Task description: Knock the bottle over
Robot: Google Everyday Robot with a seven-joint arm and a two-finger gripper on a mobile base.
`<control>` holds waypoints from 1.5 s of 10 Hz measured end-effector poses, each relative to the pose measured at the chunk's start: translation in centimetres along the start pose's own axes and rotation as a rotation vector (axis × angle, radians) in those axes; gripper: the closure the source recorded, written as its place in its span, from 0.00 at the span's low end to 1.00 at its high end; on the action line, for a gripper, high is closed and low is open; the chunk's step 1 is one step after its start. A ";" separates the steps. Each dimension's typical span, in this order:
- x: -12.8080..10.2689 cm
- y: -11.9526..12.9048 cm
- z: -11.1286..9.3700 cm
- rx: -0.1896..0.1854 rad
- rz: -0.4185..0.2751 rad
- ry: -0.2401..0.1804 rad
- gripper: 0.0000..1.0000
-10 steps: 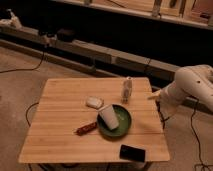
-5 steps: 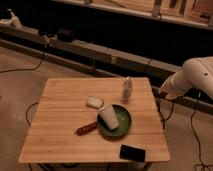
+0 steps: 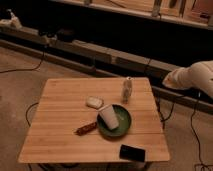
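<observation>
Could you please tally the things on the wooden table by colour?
White or pale: 3 (slim pale translucent bottle, white paper cup, small white block)
Green: 1 (round green plate)
Reddish-brown: 1 (slim reddish-brown bar)
Black: 1 (flat black rectangular device)
Total: 6
The gripper hangs right of the table, apart from the bottle.

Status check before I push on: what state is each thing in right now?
bottle: upright on the table, not knocked over.
cup: lying tilted on the plate.
plate: flat on the table, under the cup.
black slab: flat near the table's front edge.
gripper: off the table's right edge, apart from the bottle.
</observation>
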State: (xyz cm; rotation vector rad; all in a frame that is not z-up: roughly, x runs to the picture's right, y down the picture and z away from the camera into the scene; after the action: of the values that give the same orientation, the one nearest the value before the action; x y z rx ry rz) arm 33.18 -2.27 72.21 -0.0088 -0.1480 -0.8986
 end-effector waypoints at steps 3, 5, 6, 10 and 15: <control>0.4 -0.5 1.5 0.090 0.048 -0.022 0.91; 1.6 -0.4 2.8 0.160 0.080 -0.026 0.91; 2.2 0.2 3.5 0.198 0.106 -0.037 0.91; 2.0 1.1 6.3 0.298 0.136 -0.123 0.91; 1.9 0.8 11.3 0.379 0.043 -0.101 0.91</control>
State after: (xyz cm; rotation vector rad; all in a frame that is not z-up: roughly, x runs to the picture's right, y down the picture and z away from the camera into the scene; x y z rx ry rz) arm 33.51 -2.47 83.68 0.2950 -0.4087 -0.8157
